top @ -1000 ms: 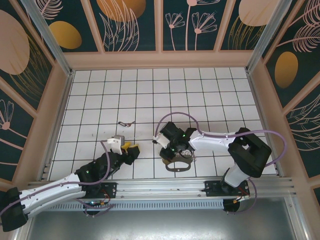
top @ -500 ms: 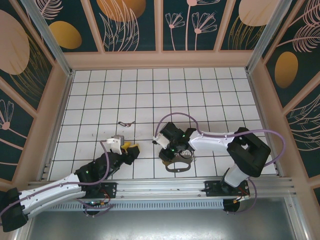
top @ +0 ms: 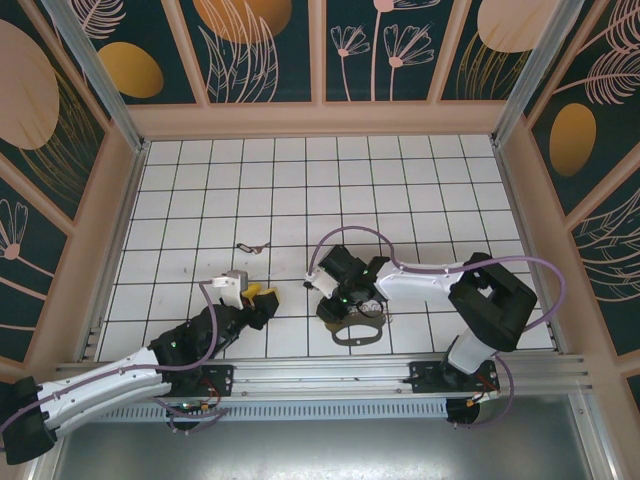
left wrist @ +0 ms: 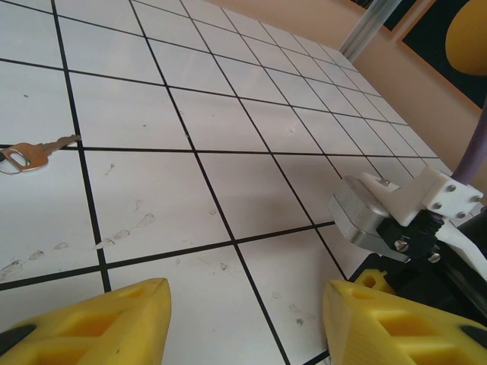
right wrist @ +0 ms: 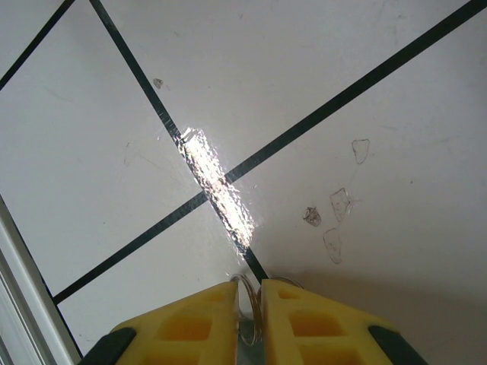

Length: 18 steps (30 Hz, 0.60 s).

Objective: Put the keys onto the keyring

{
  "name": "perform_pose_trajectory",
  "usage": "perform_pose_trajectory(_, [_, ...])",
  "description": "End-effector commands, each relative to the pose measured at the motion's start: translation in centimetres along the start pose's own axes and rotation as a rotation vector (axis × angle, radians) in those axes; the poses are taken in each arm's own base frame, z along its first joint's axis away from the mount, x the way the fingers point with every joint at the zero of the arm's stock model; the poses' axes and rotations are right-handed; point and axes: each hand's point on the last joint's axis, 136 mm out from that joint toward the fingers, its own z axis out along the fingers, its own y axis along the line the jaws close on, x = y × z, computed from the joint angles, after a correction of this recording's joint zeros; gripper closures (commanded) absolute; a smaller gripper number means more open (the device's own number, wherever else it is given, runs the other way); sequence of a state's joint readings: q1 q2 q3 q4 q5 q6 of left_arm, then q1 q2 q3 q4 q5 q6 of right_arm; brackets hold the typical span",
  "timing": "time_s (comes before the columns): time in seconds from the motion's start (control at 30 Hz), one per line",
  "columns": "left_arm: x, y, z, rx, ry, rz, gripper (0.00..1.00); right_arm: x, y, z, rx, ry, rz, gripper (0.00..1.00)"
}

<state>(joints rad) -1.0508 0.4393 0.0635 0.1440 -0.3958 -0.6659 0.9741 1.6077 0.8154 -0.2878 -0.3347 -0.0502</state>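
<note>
From the top, the key (top: 252,246) lay loose on the tiles at 11 o'clock from my left gripper (top: 263,295), which was the nearer arm. The keyring (top: 358,341) sat just at 5 o'clock of the right gripper (top: 340,308). In the left wrist view, the jaws stood half wide and empty, with the key at 10 o'clock and its long axis about 9-to-3. In the right wrist view, narrow jaws pinched the keyring's thin wire.

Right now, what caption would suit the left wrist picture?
Left gripper open above the white tiled floor, a small key lying ahead to its left.
</note>
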Motion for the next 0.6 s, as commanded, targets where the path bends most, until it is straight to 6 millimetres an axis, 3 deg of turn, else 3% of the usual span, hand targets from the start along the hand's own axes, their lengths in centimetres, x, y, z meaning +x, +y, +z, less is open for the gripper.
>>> perform_pose_trajectory(0.0, [0.1, 0.7, -0.1, -0.026, -0.004, 0.007, 0.45, 1.0, -0.3, 0.6, 0.005, 0.035, 0.008, 0.84])
perform_pose_trajectory(0.37, [0.1, 0.9, -0.2, -0.033, -0.004, 0.01, 0.45, 0.6, 0.2, 0.3, -0.009, 0.027, -0.006, 0.97])
perform_pose_trajectory(0.57, [0.7, 1.1, -0.2, -0.038, 0.019, 0.013, 0.44, 0.1, 0.9, -0.5, -0.031, 0.007, -0.015, 0.96])
